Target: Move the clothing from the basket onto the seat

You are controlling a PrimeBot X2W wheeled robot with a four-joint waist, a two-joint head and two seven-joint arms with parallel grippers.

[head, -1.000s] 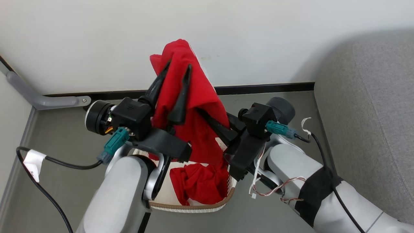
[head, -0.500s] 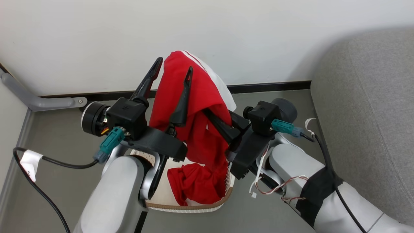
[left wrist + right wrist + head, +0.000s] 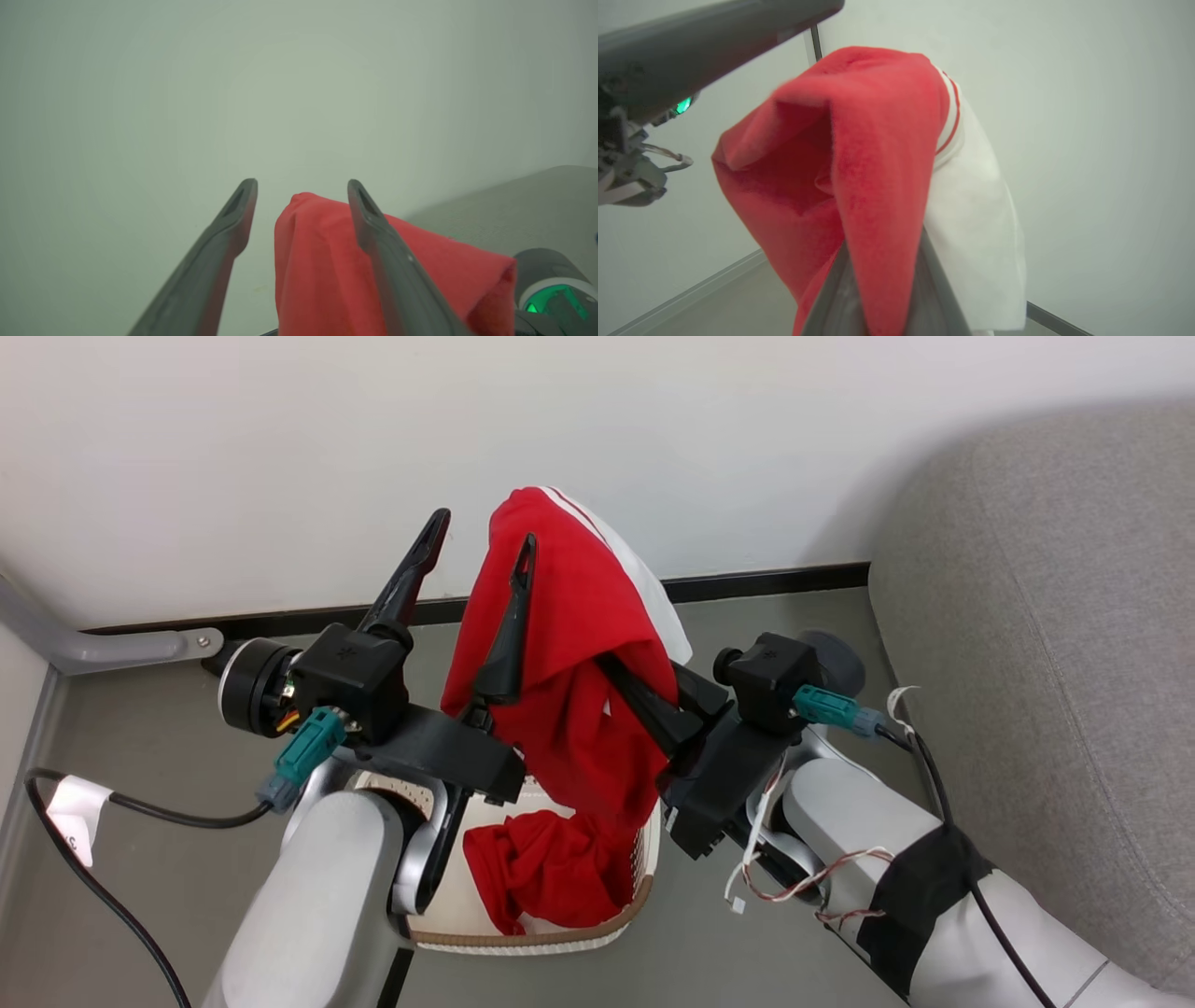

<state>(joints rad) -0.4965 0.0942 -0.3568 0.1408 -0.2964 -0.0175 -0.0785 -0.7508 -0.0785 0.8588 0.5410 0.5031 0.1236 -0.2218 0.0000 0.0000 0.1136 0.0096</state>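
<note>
Lifted garment (image 3: pixel 569 616) hanging high over the basket (image 3: pixel 560 933). Clamped low down by the right gripper (image 3: pixel 624 679) and draped over its dark fingers. Top of the fold rising beside the two long fingers of the left gripper (image 3: pixel 481 530).

In the left wrist view, same garment (image 3: pixel 322 261) with its peak standing between the fingers of the left gripper (image 3: pixel 302 184), close to the right finger and partly behind it. Left finger clearly apart from the cloth. Contact with the right finger: not possible to tell.

Soft bright red fabric, a little fuzzy, folded into a hood-like shape. On its far side a white panel with thin red stripes. Second garment (image 3: pixel 546 868) of the same red, crumpled inside the basket against the right wall.

Basket cream-white, perforated, with rounded corners and a brown woven-look rim, standing on the grey floor (image 3: pixel 140 756) near the pale wall (image 3: pixel 280 448). Seat (image 3: pixel 1055 616) at the right of the basket: light grey coarse woven cloth, rounded edge.

Left gripper spread wide, holding nothing. Right gripper (image 3: pixel 885 247) almost closed, pinching the lifted garment, red cloth squeezed between both fingers.
</note>
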